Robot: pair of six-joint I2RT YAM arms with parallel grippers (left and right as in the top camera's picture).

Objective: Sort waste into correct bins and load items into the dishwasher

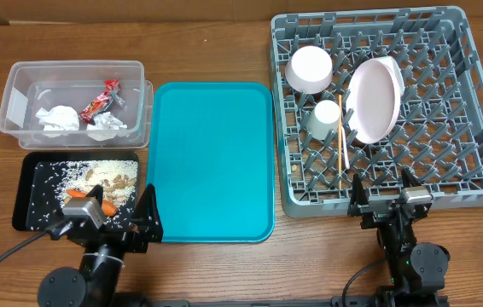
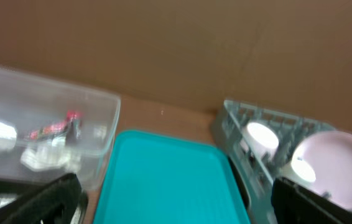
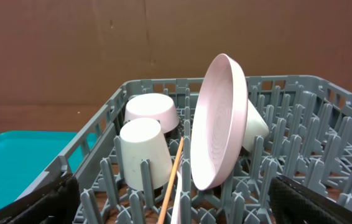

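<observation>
Even bright light, soft shadows, left wrist view blurred, right wrist view sharp

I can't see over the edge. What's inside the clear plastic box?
Inside the clear tub lie crumpled white napkins and a red snack wrapper. Anything beneath the napkins is covered.
</observation>
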